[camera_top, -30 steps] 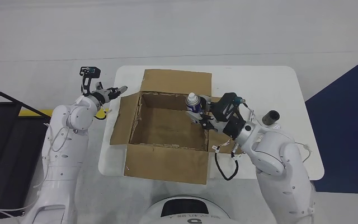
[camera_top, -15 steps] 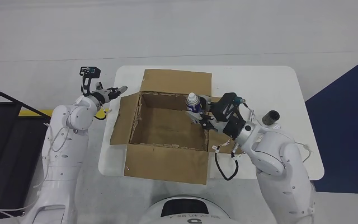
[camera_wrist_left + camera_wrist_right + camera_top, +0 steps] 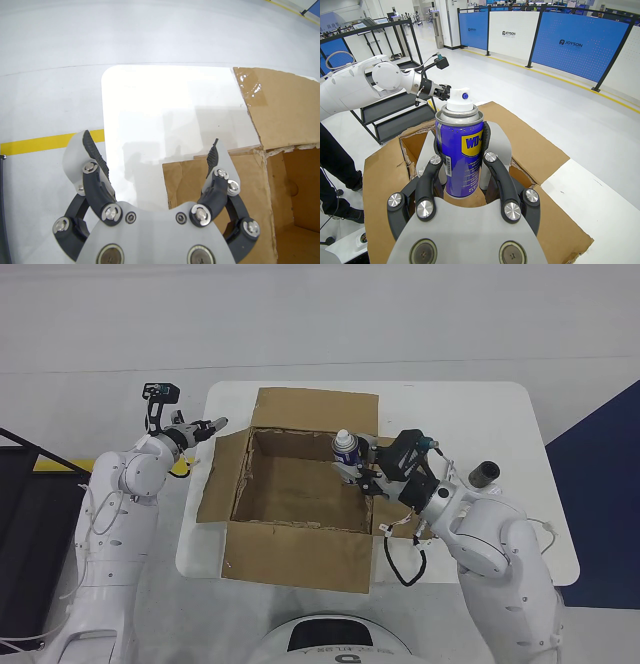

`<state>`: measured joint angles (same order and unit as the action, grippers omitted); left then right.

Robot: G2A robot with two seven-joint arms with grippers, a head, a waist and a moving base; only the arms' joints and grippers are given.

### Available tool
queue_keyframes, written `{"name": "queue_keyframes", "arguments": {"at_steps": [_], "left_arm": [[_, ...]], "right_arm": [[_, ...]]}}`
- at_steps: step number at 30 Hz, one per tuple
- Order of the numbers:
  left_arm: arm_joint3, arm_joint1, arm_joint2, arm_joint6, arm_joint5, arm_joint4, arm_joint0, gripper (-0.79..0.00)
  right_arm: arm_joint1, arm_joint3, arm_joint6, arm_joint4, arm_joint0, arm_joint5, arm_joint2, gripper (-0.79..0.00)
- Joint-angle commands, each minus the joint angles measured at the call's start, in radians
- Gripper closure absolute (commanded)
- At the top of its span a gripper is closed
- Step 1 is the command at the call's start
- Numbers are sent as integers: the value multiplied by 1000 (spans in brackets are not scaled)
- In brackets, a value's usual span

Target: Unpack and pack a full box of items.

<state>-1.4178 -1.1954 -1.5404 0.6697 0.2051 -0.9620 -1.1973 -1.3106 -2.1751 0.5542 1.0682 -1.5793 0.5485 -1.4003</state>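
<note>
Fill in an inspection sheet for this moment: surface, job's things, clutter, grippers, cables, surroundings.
Surface: white table, carrying the box.
Job's things: cardboard box, open with its flaps spread outward; spray can, upright near the box's right wall.
Clutter: dark cylindrical object on the table right of the box, beside the right arm.
Grippers: right gripper, jaws shut on the spray can; left gripper, jaws open and holding nothing, above the table's left edge beside a box flap.
Cables: black cable looping off the right arm near the box's front flap.
Surroundings: yellow floor line, black rack, blue and white partition panels.
</note>
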Motion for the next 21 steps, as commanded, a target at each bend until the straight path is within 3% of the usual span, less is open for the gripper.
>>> {"name": "queue_keyframes", "arguments": {"at_steps": [1,9,16,21], "left_arm": [[0,0,0,0,0,0,0,-785],[0,0,0,0,0,0,0,-785],[0,0,0,0,0,0,0,-785],[0,0,0,0,0,0,0,-785]], "right_arm": [[0,0,-1,0,-1,0,-1,0],[2,15,-43,-24,-15,-44,-43,0],[18,56,-162,-212,-145,-66,-316,0],[30,136,-244,-297,-212,11,-503,0]]}}
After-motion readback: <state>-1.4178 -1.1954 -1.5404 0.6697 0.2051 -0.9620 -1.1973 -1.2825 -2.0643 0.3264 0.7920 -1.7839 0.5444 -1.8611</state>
